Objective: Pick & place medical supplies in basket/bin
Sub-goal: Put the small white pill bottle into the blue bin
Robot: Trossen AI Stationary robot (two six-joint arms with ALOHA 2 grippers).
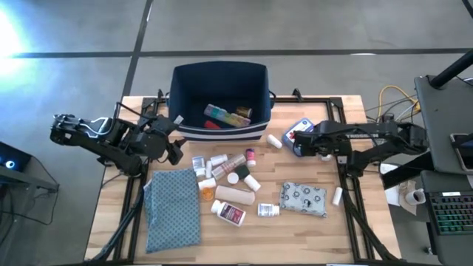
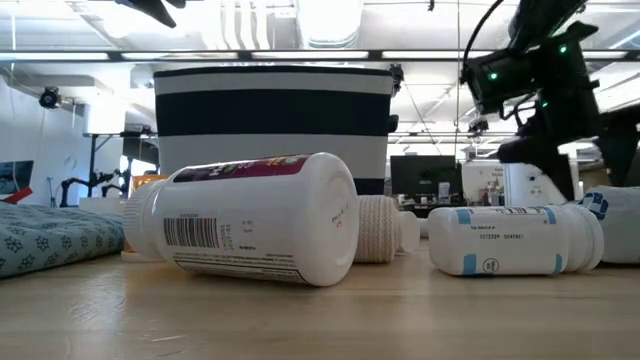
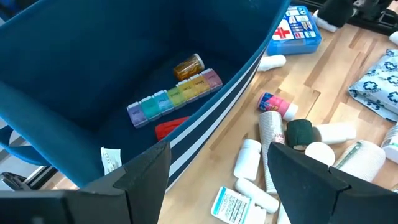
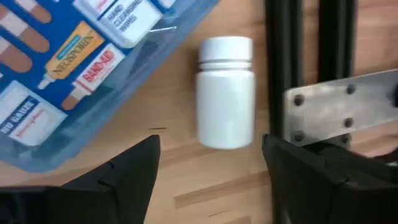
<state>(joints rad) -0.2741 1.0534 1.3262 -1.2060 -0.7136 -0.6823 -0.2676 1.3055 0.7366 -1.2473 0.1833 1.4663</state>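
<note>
bin [image 1: 219, 89]: far side of the tabletop [image 1: 347, 236], centre. Already holding a pill organizer [image 3: 175, 98], an amber bottle [image 3: 188, 66] and a red tube [image 3: 169, 128]. Soft-sided, so don't lean on the rim.
right gripper [image 4: 208, 152]: near the bin's right corner, over a small white bottle [image 4: 226, 91] lying on its side; jaws apart, straddling it but not touching. The red-cross box [image 4: 81, 56] lies just beside the bottle.
left gripper [image 3: 217, 180]: at the bin's left front corner, by the rim; jaws apart, holding nothing.
bottle handling: looks like light, rigid plastic with a smooth, round wall, so expect it to roll or squirt out if you pinch off-centre. Take it across the body, mid-length, below the ribbed cap.
box handling: flat, wide, glossy and stiff. Probably too broad to take across its face, so grip a short edge. It may hinge open.
pile in front of the bin: more white bottles [image 1: 230, 213], a tan roll [image 1: 234, 196] and a dark-capped tube [image 3: 303, 133], many touching each other. Take the outliers first; a grab in the middle will likely shove the neighbours.
roll handling: soft and compressible, with good friction. Squeeze across the diameter.
pouch [image 1: 304, 199]: in front and right of the bin, apart from the pile. Limp fabric, so pinch a fold or edge and expect sag.
teal cloth [image 1: 172, 210]: in front and left of the bin. Leave it.
stray bottle [image 1: 338, 196]: right of the pouch, near the frame rail [image 1: 346, 185]. Watch jaw clearance.
</note>
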